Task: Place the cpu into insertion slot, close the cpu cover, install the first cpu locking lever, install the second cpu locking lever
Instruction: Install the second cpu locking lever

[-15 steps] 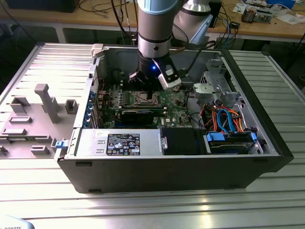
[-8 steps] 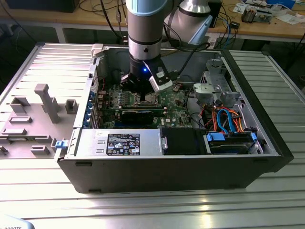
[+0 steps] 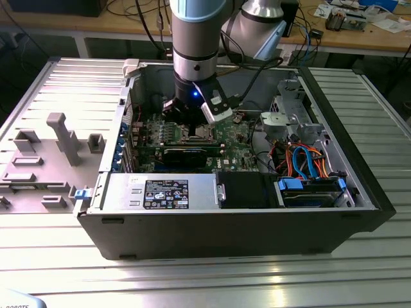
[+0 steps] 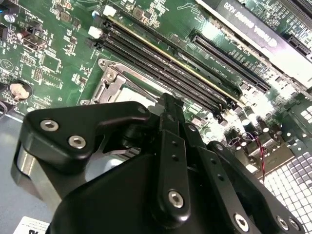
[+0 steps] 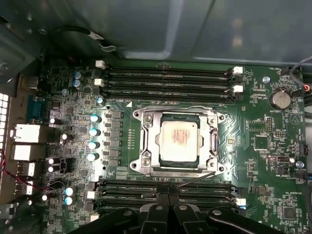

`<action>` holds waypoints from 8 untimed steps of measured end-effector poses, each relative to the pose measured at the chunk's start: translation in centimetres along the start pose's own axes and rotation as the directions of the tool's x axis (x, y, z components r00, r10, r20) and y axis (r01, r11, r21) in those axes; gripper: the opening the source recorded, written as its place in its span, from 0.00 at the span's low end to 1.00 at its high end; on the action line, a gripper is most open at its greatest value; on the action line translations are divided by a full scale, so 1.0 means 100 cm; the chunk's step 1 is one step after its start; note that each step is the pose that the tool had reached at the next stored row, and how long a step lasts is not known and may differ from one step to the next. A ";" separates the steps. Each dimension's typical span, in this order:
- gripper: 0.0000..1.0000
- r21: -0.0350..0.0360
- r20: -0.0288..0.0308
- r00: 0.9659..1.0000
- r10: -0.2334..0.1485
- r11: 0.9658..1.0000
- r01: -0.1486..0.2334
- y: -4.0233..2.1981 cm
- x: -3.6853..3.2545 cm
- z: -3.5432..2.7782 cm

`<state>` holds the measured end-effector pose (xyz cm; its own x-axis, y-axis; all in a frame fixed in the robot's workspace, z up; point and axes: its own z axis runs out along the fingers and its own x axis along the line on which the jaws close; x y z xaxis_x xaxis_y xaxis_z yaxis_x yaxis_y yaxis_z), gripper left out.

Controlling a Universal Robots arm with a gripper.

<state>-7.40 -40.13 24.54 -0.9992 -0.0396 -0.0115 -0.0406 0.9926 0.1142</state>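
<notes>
The black gripper (image 5: pixel 168 207), fingers pressed together and gripping nothing, is hovering beside the socket. The silver-grey square cpu (image 5: pixel 178 141) is sitting seated under the closed metal-frame cpu cover (image 5: pixel 147 146). Judged step: lever locking, requiring precise hooking.

cpu (image 5: pixel 179 142) in insertion slot (image 5: pixel 146 163), under cpu cover (image 5: pixel 210 141)

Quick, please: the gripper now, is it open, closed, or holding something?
Gripper: closed, fingers together, holding nothing, just above the cpu cover.
</notes>
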 end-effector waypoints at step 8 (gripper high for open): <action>0.11 -0.004 -0.016 1.000 -0.005 1.000 0.005 -0.0006 0.0085 0.0083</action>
<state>-8.24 -40.13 23.70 -0.9989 -0.0462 0.0034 -0.0455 0.9920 0.1178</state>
